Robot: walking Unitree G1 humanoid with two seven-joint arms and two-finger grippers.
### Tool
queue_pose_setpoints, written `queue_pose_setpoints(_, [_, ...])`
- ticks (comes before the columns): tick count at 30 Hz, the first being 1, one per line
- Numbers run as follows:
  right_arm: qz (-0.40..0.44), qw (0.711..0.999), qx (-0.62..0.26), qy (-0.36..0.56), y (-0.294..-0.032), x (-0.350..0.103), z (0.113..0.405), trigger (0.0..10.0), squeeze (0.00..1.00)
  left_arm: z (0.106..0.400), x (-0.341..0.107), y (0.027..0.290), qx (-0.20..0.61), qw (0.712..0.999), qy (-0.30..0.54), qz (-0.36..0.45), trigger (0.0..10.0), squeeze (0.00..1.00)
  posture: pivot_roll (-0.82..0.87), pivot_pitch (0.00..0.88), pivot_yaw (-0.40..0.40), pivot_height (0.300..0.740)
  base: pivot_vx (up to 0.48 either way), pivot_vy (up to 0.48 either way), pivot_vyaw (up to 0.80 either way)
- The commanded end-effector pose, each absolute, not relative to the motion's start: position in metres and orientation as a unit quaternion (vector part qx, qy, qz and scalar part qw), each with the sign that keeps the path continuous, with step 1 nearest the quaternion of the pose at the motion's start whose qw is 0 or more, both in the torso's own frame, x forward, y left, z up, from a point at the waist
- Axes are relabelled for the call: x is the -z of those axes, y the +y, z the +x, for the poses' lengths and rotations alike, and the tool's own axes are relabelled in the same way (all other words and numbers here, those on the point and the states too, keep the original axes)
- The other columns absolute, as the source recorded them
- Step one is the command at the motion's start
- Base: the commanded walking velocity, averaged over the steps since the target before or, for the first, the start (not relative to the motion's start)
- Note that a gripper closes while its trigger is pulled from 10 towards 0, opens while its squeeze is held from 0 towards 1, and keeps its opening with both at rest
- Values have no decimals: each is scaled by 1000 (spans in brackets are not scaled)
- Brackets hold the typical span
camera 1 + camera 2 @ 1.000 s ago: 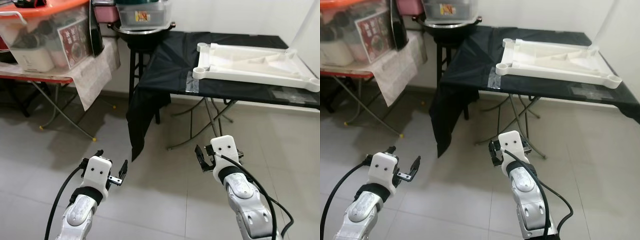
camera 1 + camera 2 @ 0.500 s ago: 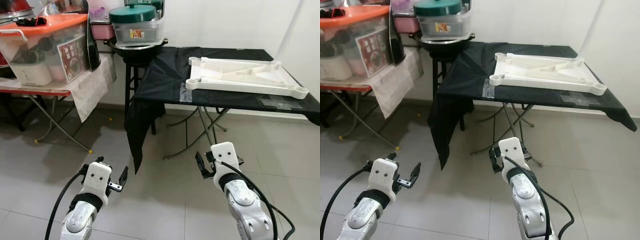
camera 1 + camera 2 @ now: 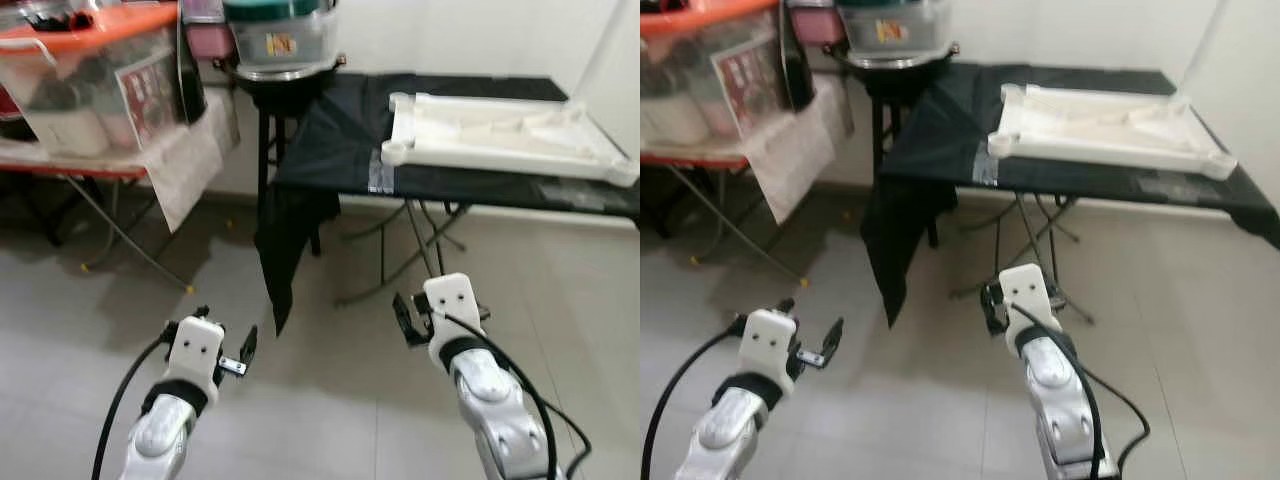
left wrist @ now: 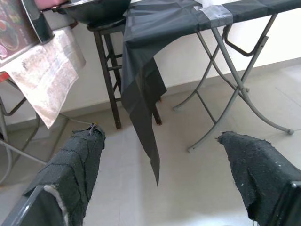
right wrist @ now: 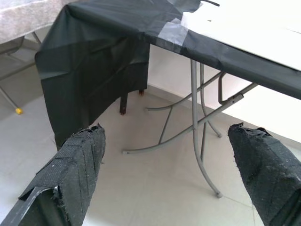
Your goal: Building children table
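Far left: orange-lidded bin (image 3: 90,70) on a cloth-draped stand (image 3: 150,150), holding jars and a red-labelled box. Next over, dark stool (image 3: 270,130) carrying a wide bowl (image 3: 285,82) with a lidded container (image 3: 278,35) on top. Low and left, over grey floor tiles (image 3: 320,400): left gripper (image 3: 222,345), fingers (image 4: 77,165) spread wide, holding nothing, aimed at the black cloth (image 4: 143,84) hanging from the bench. Middle to right: folding bench (image 3: 470,185) under that black cloth, taped at the near edge (image 3: 380,178). On the bench: white tabletop (image 3: 500,135), lying upside down, round leg sockets at the corners. Below the bench's front edge, well short of the tabletop: right gripper (image 5: 171,188), fingers (image 5: 82,165) wide apart, empty, pointed at the bench's crossed metal legs (image 5: 197,122).
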State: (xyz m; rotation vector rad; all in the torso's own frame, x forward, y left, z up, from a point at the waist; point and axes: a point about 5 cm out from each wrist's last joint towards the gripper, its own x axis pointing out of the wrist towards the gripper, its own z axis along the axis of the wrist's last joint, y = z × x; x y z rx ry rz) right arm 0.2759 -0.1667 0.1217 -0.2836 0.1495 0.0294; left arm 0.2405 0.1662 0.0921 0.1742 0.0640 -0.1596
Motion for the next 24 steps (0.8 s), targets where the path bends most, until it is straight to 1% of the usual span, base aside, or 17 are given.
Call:
queue_pose_setpoints(1, [-137, 987, -6, 82, -169, -119, 275, 10000, 0, 239, -90, 166, 81, 992, 37, 85, 10000, 0, -13, 0, -12, 740, 0, 0, 0])
queue_pose_setpoints(10, [-132, 988, -5, 84, -170, -119, 275, 10000, 0, 238, -90, 166, 83, 992, 40, 83, 10000, 0, -12, 0, -14, 740, 0, 0, 0])
queue_pose_setpoints(15, [-133, 987, -6, 85, -170, -119, 276, 10000, 0, 238, -89, 166, 83, 992, 43, 80, 10000, 0, -11, 0, -15, 740, -282, 0, 0])
queue_pose_setpoints(22, [-134, 987, -7, 84, -169, -119, 276, 10000, 0, 238, -89, 165, 84, 993, 43, 78, 10000, 0, -12, 0, -15, 740, -388, 0, 0])
queue_pose_setpoints(24, [-134, 987, -6, 84, -169, -119, 276, 10000, 0, 238, -90, 165, 83, 992, 40, 81, 10000, 0, -12, 0, -15, 740, -142, 0, 0])
